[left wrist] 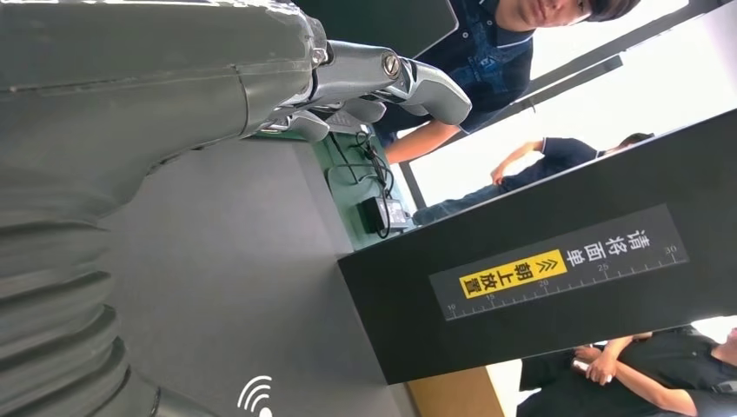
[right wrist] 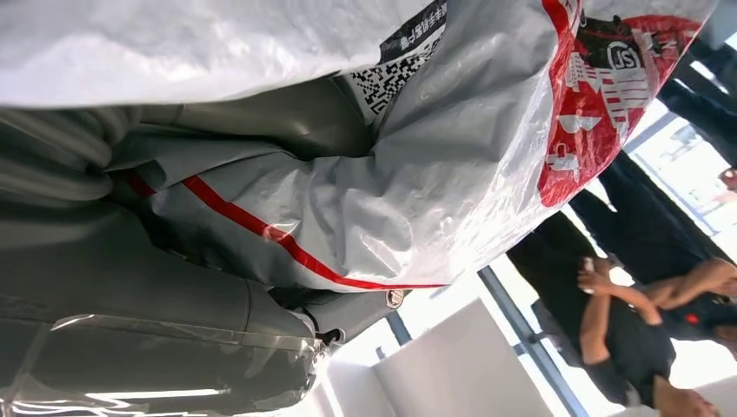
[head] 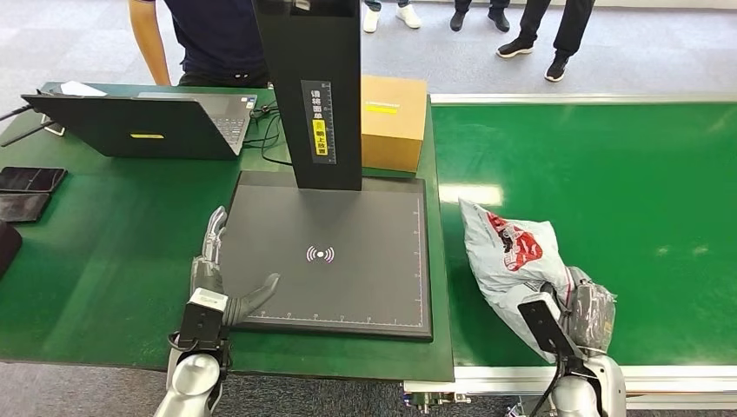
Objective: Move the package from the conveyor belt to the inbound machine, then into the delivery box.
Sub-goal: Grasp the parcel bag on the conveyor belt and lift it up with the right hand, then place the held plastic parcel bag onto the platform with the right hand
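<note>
Nearest the head camera, the right hand [head: 580, 306] was above the near edge of the green conveyor belt [head: 608, 174], its fingers closed around the near end of the package [head: 508, 256]. The package was a grey-white plastic mailer bag with red printing; it was held crumpled above the belt, close to the belt's left edge, with its far end pointing away from the robot. In the right wrist view the bag [right wrist: 452, 148] bulged across the hand [right wrist: 174, 304], a red stripe and a printed code label showing on its skin, and the thumb pressed into the plastic.

To the left of the belt, on the green desk [head: 96, 252], sat the inbound machine [head: 335, 252]: a flat dark scanning plate with a white wireless mark at its middle and a black upright column [head: 315, 87] carrying a yellow label. The left hand [head: 222, 269] was held at the plate's near left corner, empty, fingers spread, thumb in the air above the plate. The left wrist view showed its fingers [left wrist: 374, 82] extended above the plate.

Behind the column stood a brown cardboard box [head: 395, 122]. An open laptop [head: 148, 126] sat at the far left of the desk, with two dark phones [head: 26, 191] near its left edge. A person in a dark shirt [head: 217, 35] stood behind the desk, and others stood beyond the belt.
</note>
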